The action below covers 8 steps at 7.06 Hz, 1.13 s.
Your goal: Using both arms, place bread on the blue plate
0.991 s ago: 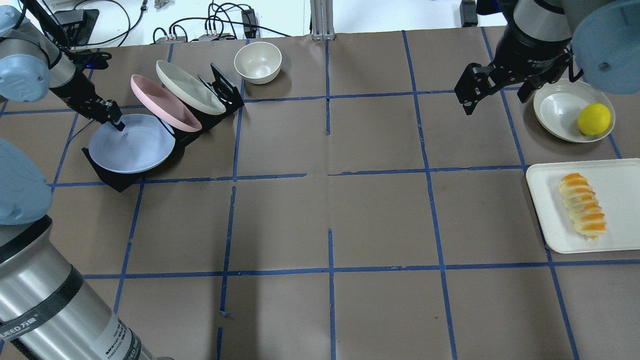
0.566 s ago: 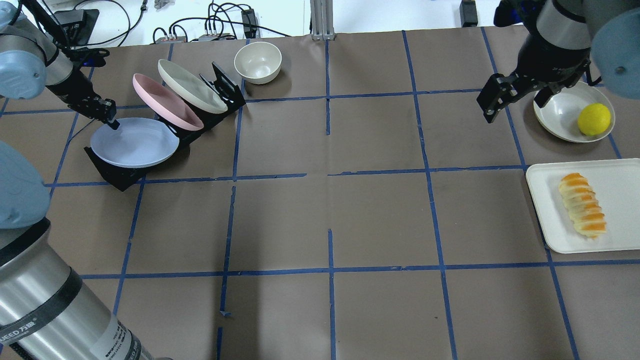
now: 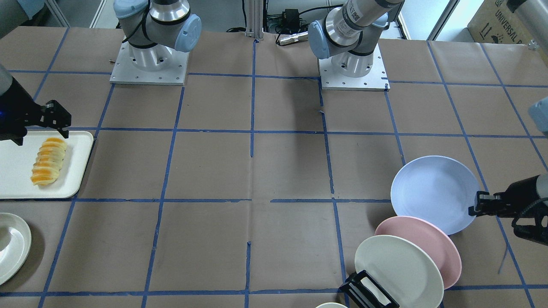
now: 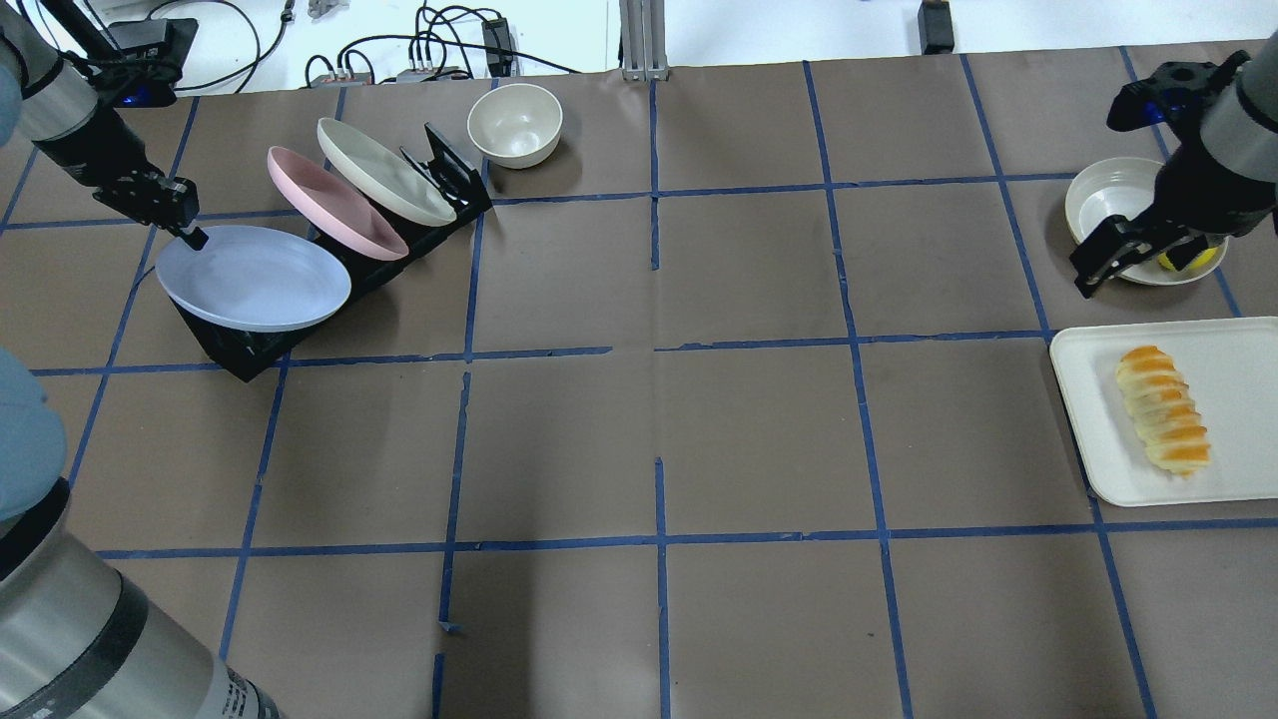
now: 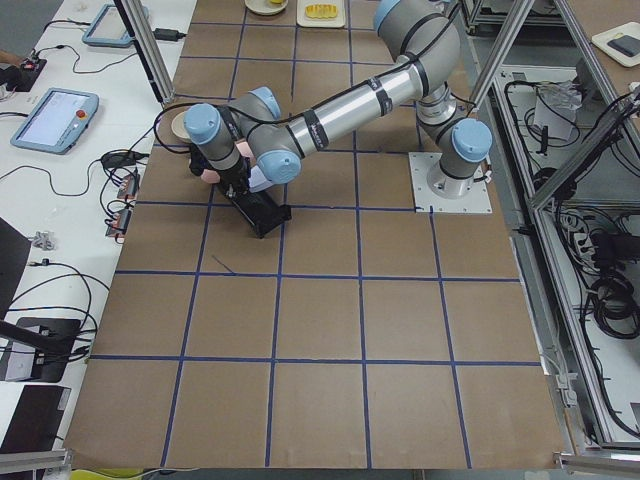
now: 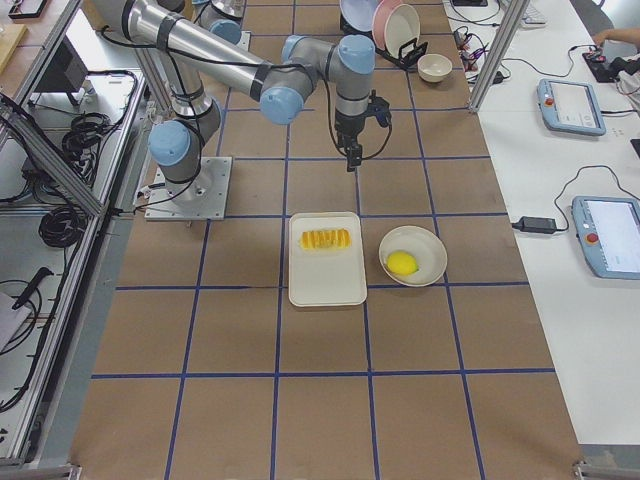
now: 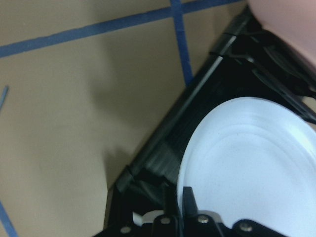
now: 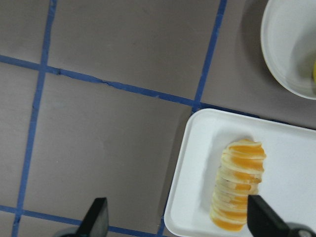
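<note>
The bread [image 4: 1163, 409] lies on a white tray [image 4: 1238, 350] at the right edge; it also shows in the front view [image 3: 48, 160] and the right wrist view [image 8: 239, 185]. My right gripper [image 4: 1123, 262] is open and empty, hovering just beyond the tray's far end; in the right wrist view [image 8: 177, 219] its fingertips straddle the tray's edge and the bread from above. My left gripper [image 4: 190, 237] is shut on the rim of the blue plate [image 4: 255, 278], held tilted at the black rack [image 4: 240, 350]. The left wrist view shows the fingers [image 7: 187, 197] clamped on the plate's edge [image 7: 256, 158].
A pink plate [image 4: 334, 205] and a cream plate [image 4: 384, 172] lean in the rack. A cream bowl [image 4: 514, 122] stands behind it. A white bowl [image 4: 1113, 195] with a lemon [image 6: 402, 263] sits beyond the tray, partly under my right arm.
My left gripper has closed on the rim of the blue plate. My right gripper has moved right and nearer, to the tray's far end.
</note>
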Tool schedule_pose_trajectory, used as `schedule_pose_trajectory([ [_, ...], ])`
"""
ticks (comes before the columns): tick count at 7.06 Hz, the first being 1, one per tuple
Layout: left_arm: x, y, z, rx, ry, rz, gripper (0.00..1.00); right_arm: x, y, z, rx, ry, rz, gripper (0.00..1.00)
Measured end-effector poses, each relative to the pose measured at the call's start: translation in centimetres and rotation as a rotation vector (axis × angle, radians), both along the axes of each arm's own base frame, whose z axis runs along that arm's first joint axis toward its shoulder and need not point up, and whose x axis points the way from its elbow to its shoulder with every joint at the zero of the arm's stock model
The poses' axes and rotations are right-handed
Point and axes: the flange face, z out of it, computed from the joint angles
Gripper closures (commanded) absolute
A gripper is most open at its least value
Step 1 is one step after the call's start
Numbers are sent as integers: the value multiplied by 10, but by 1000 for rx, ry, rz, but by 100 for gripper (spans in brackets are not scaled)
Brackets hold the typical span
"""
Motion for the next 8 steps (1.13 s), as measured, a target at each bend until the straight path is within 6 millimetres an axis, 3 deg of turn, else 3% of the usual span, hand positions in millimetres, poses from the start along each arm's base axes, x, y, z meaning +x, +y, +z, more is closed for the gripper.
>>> schedule_pose_trajectory([
  [2,-19,24,41,23,-3,43,99,-60,21,-25,30,-30,-55,0],
  [4,-54,60,59,33,-13,129,98,-82,35,-63,38,-46,-93,0],
  [5,-96,72,64,2,-38,163,98,-86,36,-84,45,-53,-101,0],
  [7,-208,73,64,-86,-87,262,98,-93,35,-122,56,-63,-112,0],
  [8,-259,74,62,-117,-92,315,98,-97,36,-131,54,-62,-119,0],
])
